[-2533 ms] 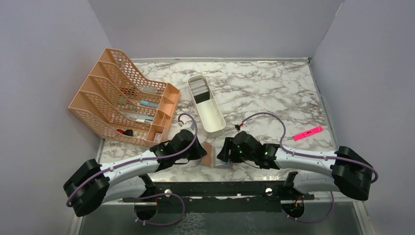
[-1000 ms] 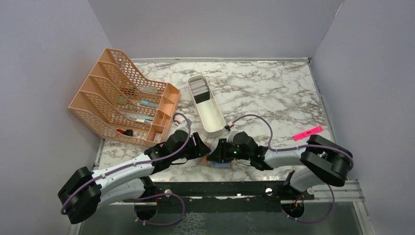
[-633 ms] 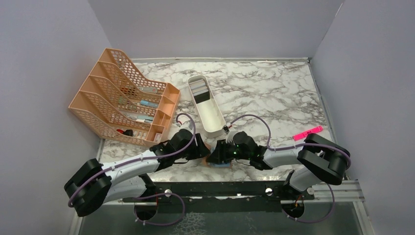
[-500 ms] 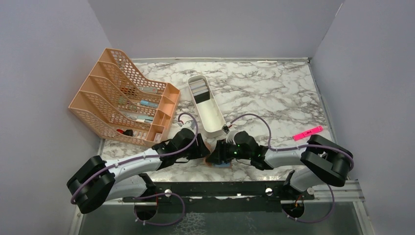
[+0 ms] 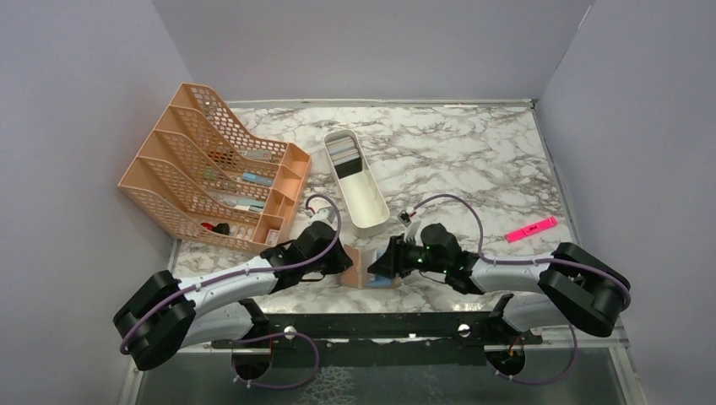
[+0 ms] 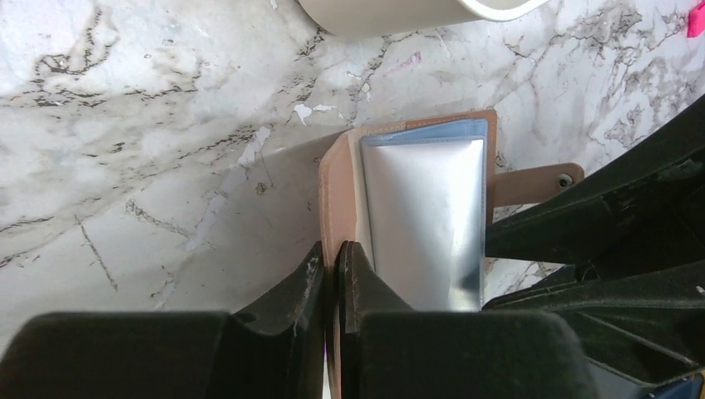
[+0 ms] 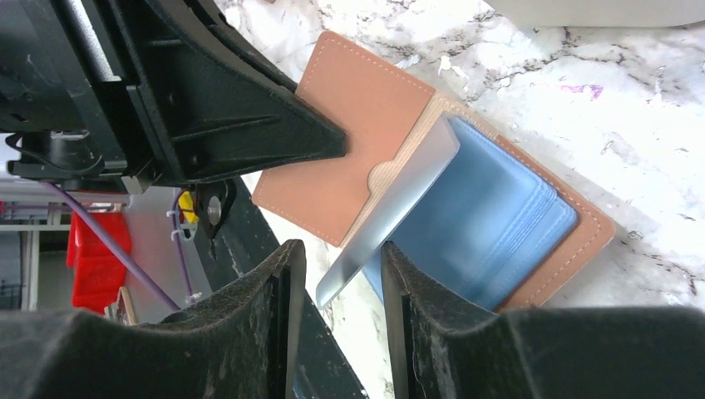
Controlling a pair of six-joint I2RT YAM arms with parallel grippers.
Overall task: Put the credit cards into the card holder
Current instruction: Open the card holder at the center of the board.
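Observation:
The tan card holder (image 5: 365, 268) lies open near the table's front edge, between my two grippers. My left gripper (image 6: 334, 253) is shut on its upright left flap (image 6: 337, 179). A silvery clear plastic sleeve stands up from the holder's spine, beside blue sleeves (image 7: 490, 220). Its free end sticks out between the fingers of my right gripper (image 7: 342, 266), which stand open around it without clamping. Credit cards (image 5: 344, 152) lie in the far end of the white tray. In the top view the left gripper (image 5: 348, 263) and the right gripper (image 5: 387, 263) flank the holder.
The white oblong tray (image 5: 365, 198) stands just behind the holder. An orange mesh file rack (image 5: 211, 173) fills the back left. A pink highlighter (image 5: 532, 228) lies at the right. The holder's strap with its snap (image 6: 540, 179) points toward the right arm.
My left gripper is still shut on the holder's flap. The right gripper is still at the holder, its fingers less wide open than before.

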